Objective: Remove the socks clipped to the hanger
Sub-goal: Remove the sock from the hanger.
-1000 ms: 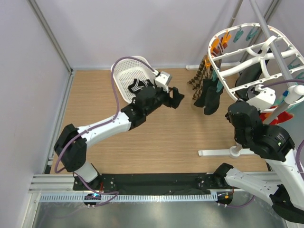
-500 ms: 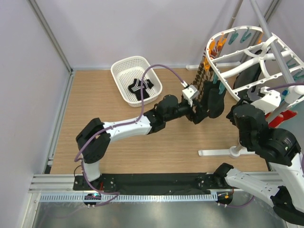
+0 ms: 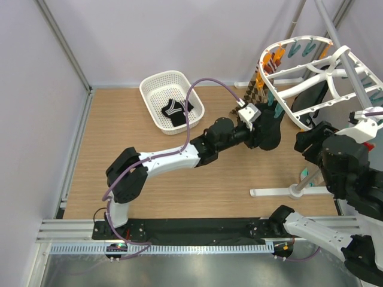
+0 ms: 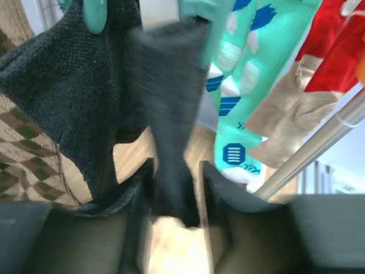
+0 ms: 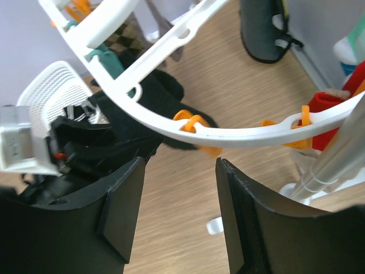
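One black-and-white sock (image 3: pixel 173 112) lies in the white laundry basket (image 3: pixel 154 94) left of centre in the overhead view. The rest of the job is open: a dark sock (image 4: pixel 171 114), a diamond-checked sock (image 4: pixel 23 154), a teal sock (image 4: pixel 245 57), a red sock (image 4: pixel 336 34) and a beige sock (image 4: pixel 291 108) hang pegged to the hanger (image 5: pixel 239 138) at upper right. The left gripper (image 4: pixel 175 171) straddles the dark sock's lower end, though blur hides whether it pinches. The right gripper (image 5: pixel 179 171) hangs spread and empty under the hanger's rim.
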`<state>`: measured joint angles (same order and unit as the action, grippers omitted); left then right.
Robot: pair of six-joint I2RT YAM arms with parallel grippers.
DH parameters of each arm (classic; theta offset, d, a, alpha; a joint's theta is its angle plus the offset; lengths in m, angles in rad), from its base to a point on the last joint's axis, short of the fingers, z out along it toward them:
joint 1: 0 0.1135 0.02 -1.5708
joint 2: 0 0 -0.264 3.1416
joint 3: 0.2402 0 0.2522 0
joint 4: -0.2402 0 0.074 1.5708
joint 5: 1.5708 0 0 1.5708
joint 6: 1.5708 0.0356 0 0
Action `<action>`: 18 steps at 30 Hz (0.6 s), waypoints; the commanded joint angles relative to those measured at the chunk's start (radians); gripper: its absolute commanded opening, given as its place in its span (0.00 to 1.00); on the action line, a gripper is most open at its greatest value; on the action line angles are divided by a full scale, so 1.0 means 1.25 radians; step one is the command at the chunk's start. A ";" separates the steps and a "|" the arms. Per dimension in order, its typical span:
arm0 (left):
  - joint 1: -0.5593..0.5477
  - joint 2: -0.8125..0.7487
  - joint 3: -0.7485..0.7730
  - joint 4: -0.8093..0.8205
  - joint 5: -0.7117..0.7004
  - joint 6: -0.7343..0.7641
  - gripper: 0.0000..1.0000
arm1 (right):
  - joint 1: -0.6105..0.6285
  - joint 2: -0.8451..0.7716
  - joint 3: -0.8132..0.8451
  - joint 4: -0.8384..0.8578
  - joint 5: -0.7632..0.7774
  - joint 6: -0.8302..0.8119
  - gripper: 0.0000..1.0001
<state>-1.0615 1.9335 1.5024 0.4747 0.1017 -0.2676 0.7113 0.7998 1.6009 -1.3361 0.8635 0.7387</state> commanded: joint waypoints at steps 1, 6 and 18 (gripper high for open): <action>-0.007 -0.003 0.030 0.042 -0.019 0.013 0.36 | -0.001 -0.009 0.047 0.045 -0.110 -0.033 0.59; -0.025 -0.018 0.019 0.042 -0.055 0.039 0.05 | -0.001 0.036 0.067 0.139 -0.248 -0.077 0.58; -0.088 -0.091 -0.062 0.080 -0.204 0.088 0.00 | -0.001 0.119 0.034 0.041 0.137 0.026 0.54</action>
<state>-1.1553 1.8942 1.4376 0.4904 -0.0872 -0.1947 0.7113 0.9642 1.6436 -1.2381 0.8558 0.7105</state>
